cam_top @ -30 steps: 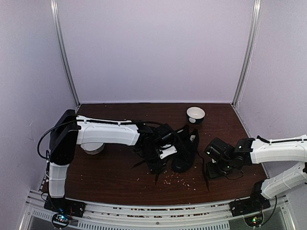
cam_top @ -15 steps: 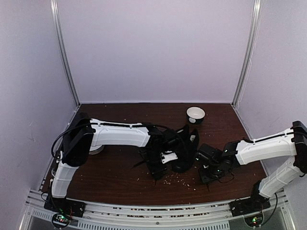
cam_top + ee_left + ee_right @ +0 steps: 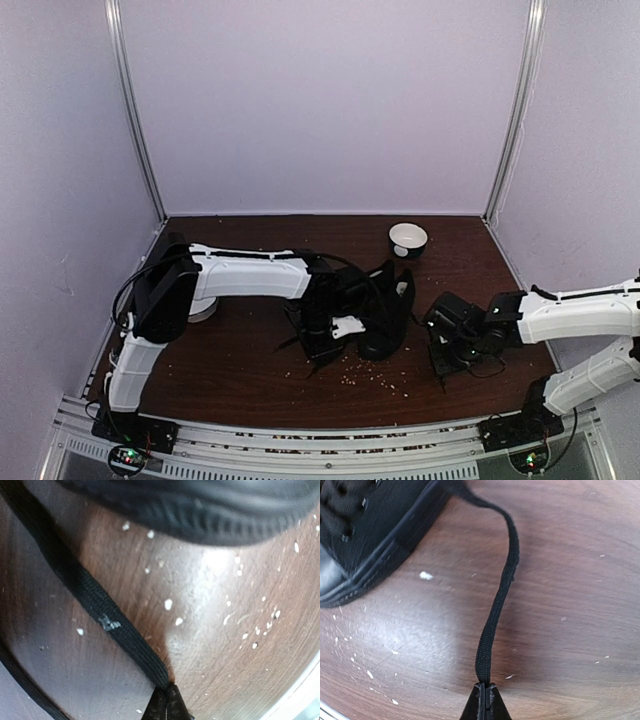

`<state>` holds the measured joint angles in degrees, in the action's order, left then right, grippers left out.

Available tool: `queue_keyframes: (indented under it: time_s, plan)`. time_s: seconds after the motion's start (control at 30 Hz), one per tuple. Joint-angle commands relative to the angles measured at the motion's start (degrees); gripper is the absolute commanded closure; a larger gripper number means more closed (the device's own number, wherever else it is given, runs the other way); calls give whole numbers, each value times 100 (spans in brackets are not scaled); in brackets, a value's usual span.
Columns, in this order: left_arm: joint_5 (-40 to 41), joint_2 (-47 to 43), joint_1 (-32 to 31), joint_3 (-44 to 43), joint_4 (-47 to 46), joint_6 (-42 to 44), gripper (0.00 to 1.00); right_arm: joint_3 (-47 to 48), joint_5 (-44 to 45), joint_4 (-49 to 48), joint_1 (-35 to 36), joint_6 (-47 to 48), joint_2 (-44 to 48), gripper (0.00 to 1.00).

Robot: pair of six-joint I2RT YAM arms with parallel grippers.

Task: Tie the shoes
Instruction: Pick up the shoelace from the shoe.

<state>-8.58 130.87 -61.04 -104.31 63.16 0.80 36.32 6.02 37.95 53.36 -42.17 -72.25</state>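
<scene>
Left fingers (image 3: 158,706) clamped on left lace (image 3: 100,611), axis slanting away leftward; right fingers (image 3: 476,704) clamped on right lace (image 3: 495,615), axis straight ahead toward sneaker (image 3: 365,535).

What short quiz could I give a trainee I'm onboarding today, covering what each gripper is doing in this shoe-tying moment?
1. True or false: the left gripper is shut on a flat black woven shoelace.
2. What does the right gripper pinch? A) a bowl rim; B) a second black lace; C) nothing.
3. Fill in: the small round bowl behind the black low-top sneakers is coloured ___.

Key: 1 true; 2 B; 3 white.
</scene>
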Motion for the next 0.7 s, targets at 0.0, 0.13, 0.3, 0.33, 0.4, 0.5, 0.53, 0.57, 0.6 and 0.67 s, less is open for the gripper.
queue_keyframes:
  time_s: [0.0, 0.13, 0.3, 0.33, 0.4, 0.5, 0.53, 0.57, 0.6, 0.67]
  plan:
    - [649, -370, -7, 603, -464, -183, 100, -80, 134, 9, -294, 115, 321, 100]
    - [1161, -947, 23, 839, -1390, -378, 100, -138, -100, -458, -928, 470, 479, 100]
    - [1201, -669, 60, 124, -1804, -223, 100, 170, -283, -1339, -1936, 866, 46, 100]
    - [1156, -501, 77, -112, -1722, -175, 100, 296, -279, -1409, -2043, 943, -167, 100]
    - [1073, -222, 84, -507, -1588, -66, 100, 590, -293, -1469, -2147, 1089, -605, 100]
    - [832, 52, 82, -784, -1507, 189, 100, 844, -683, -1666, -2119, 1129, -1097, 100]
    - [738, 93, 72, -851, -1501, 249, 100, 832, -828, -1844, -2084, 1103, -1181, 100]
    - [656, 137, 62, -895, -1493, 306, 100, 818, -915, -1920, -2033, 1081, -1265, 100]
    - [583, 171, 46, -950, -1461, 366, 100, 818, -948, -1960, -1970, 1069, -1318, 100]
    - [481, 260, -29, -1050, -1390, 482, 100, 804, -994, -2006, -1826, 1051, -1395, 100]
